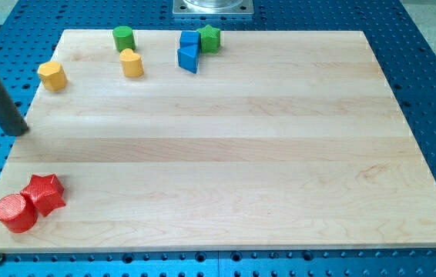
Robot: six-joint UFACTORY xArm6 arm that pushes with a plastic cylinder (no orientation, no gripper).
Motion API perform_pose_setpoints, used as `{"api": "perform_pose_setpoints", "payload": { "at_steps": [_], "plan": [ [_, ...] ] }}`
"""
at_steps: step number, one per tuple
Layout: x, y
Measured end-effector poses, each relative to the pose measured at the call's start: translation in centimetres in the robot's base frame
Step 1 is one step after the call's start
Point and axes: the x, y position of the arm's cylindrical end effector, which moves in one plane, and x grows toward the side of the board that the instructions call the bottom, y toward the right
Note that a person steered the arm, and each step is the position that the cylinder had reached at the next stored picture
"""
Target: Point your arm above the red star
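**My tip at the board's left edge, red star in the bottom-left corner**

The red star-shaped block (44, 192) lies near the bottom-left corner of the pale wooden board (226, 154), touching the red cylinder block (15, 213) on its lower left. My tip (19, 131), the lower end of the dark rod, sits at the board's left edge, well above the star in the view; bare wood lies between them. This arm carries no fingers, only the rod.

The other 6 blocks cluster along the top edge, well apart from the star: a yellow hexagonal block (51, 75), a yellow rounded block (132, 63), a green cylinder block (122, 38), and a blue cube (189, 40) with a blue wedge-shaped block (189, 58) just below it, beside a green star-shaped block (209, 38). A blue perforated table (426, 69) surrounds the board.
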Motion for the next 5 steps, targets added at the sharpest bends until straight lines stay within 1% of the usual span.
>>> {"api": "perform_pose_setpoints", "payload": {
  "at_steps": [1,2,3,5],
  "plan": [
    [0.0,1.3],
    [0.0,9.7],
    [0.0,11.3],
    [0.8,11.2]
  ]
}}
